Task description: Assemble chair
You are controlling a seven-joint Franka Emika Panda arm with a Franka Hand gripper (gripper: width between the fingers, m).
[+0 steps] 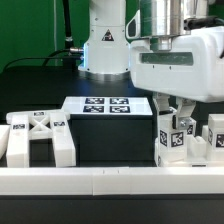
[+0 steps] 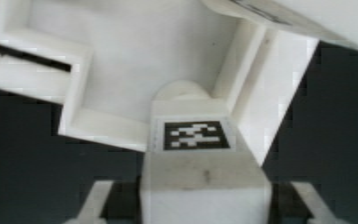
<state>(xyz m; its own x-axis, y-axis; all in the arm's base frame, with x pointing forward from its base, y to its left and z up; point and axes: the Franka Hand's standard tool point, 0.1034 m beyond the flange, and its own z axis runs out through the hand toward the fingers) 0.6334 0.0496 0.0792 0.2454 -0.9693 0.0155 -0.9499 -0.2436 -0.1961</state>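
Note:
In the exterior view my gripper (image 1: 172, 118) reaches down at the right onto an upright white chair part (image 1: 176, 140) with square tags. In the wrist view that part (image 2: 197, 140) stands between my fingers (image 2: 108, 200), and their dark pads lie against both its sides. The gripper (image 2: 202, 206) is shut on it. Behind it lies a larger white chair piece (image 2: 149, 75) with raised walls. The X-ribbed panel (image 1: 40, 138) stands at the exterior view's left. Another tagged block (image 1: 214, 135) sits at the far right.
The marker board (image 1: 105, 105) lies flat at mid table behind a black surface. A long plain white border rail (image 1: 100, 182) runs along the front. The robot's base (image 1: 105, 45) stands at the back with cables beside it.

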